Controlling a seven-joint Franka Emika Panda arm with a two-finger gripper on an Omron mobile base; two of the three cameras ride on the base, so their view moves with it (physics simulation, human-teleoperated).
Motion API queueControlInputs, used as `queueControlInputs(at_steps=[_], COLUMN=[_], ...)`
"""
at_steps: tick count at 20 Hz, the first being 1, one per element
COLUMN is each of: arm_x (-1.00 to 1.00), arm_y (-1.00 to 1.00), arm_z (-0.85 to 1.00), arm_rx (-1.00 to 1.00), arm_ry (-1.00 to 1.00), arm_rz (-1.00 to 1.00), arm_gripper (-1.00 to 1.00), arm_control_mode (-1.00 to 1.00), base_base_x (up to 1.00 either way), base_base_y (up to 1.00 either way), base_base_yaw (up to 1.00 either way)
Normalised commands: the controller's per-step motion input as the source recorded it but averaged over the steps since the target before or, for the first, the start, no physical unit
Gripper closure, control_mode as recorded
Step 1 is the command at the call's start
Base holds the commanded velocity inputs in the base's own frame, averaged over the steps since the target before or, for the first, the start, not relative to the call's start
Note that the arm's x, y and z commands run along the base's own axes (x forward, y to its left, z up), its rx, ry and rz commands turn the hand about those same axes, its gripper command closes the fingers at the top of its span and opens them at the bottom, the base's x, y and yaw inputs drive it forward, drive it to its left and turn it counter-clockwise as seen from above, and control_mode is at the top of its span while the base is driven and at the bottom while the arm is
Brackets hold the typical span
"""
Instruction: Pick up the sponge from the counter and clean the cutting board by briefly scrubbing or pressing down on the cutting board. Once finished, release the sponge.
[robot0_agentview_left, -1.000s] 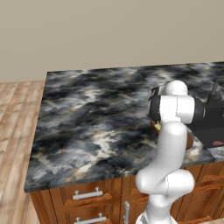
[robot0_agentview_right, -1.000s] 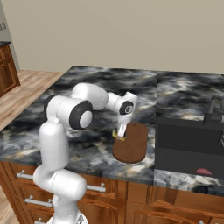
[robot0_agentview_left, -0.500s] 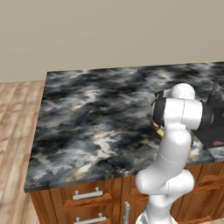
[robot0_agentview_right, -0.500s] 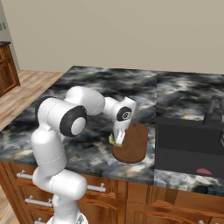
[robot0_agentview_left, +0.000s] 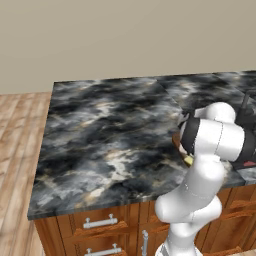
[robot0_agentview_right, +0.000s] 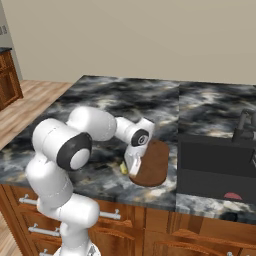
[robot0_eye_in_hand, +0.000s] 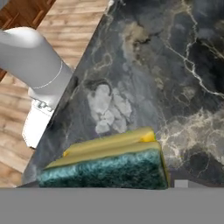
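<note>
Gripper (robot0_agentview_right: 131, 169) points down at the counter's (robot0_agentview_right: 100, 107) front edge, right beside the cutting board's (robot0_agentview_right: 152, 165) left rim; fingers pinching the sponge. Sponge (robot0_eye_in_hand: 109, 164) sits at the bottom of the hand view, green face toward cam, yellow layer behind it, held in the gripper over the dark marbled stone near the front edge. From the right base view a yellow bit shows just left of the gripper, next to the board. Black sink basin (robot0_agentview_right: 215, 162) lies right of the board.
</note>
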Motion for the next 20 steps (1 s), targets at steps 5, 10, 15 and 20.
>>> queueControlInputs(at_steps=[5,10,15,20], arm_x=[-0.77,0.0,0.3,0.59], arm_y=[0.25,0.83,0.97,0.79], arm_z=[-0.21,0.04,0.11,0.06], arm_rx=[0.02,0.0,-0.02,-0.02], arm_ry=[0.08,0.09,0.07,0.07], arm_rz=[0.05,0.14,0.09,0.01], arm_gripper=[1.0,1.0,1.0,1.0], arm_control_mode=[-1.0,-1.0,-1.0,-1.0], base_base_x=[0.0,0.0,0.0,0.0], base_base_y=[0.0,0.0,0.0,0.0], base_base_yaw=[0.0,0.0,0.0,0.0])
